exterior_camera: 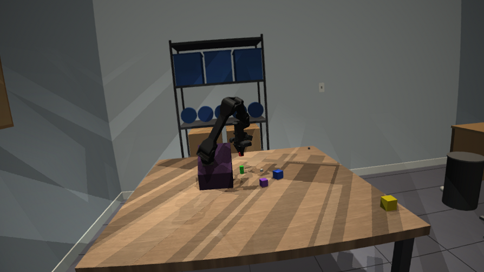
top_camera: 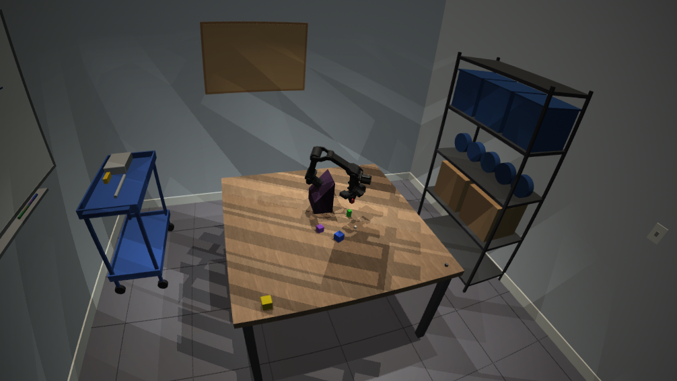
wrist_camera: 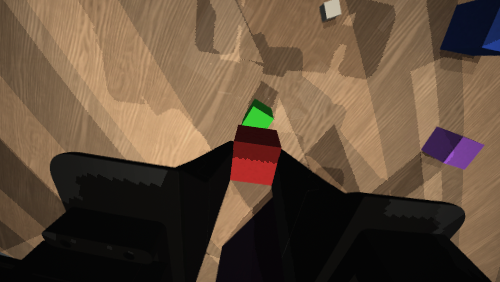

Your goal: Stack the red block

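Observation:
My gripper (top_camera: pixel 351 199) (exterior_camera: pixel 241 153) (wrist_camera: pixel 254 151) is shut on the red block (top_camera: pixel 351 201) (exterior_camera: pixel 239 154) (wrist_camera: pixel 255 162) and holds it in the air, above the height of the green tower's top. The green tower (top_camera: pixel 348 213) (exterior_camera: pixel 242 169) (wrist_camera: pixel 258 117) stands upright on the table. In the wrist view it shows just beyond the red block's far edge, partly hidden by it. In the top and exterior views a gap shows between the red block and the tower.
A purple block (top_camera: pixel 319 228) (exterior_camera: pixel 263 182) (wrist_camera: pixel 454 148), a blue block (top_camera: pixel 338 236) (exterior_camera: pixel 278 174) (wrist_camera: pixel 472 29) and a small white cube (top_camera: pixel 355 227) (exterior_camera: pixel 261 170) (wrist_camera: pixel 332 9) lie near the tower. The dark purple arm base (top_camera: pixel 322 201) (exterior_camera: pixel 214 178) stands beside it. A yellow block (top_camera: pixel 266 302) (exterior_camera: pixel 388 203) lies far off.

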You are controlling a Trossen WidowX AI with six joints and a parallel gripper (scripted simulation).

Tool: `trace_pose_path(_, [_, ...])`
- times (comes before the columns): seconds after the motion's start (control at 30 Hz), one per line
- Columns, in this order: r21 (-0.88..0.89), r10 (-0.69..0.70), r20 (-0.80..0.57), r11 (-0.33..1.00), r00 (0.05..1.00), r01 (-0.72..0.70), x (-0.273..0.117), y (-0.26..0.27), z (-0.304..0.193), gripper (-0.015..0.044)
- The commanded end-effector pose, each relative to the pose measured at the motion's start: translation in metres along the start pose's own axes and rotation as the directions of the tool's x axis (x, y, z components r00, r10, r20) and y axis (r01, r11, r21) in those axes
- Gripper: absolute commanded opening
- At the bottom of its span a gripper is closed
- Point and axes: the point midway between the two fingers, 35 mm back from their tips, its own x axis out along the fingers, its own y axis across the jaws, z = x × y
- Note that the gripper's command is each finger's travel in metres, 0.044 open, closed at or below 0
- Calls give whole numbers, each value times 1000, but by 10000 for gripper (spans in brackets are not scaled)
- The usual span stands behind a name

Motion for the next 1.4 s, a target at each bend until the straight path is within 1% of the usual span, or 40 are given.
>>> trace_pose_path(0.0, [-5, -8, -11, 1000, 1000, 8, 21, -1, -3, 0])
trace_pose_path(0.1, [-5, -9, -11, 1000, 1000, 9, 35, -2, -5, 0])
trace_pose_path(0.27, [-5, -9, -11, 1000, 1000, 9, 41, -2, -5, 0])
trace_pose_path(0.47, [-4, -11, -12, 1000, 1000, 11, 66, -3, -5, 0])
trace_pose_path(1.37, [-4, -11, -12, 1000, 1000, 11, 66, -3, -5, 0])
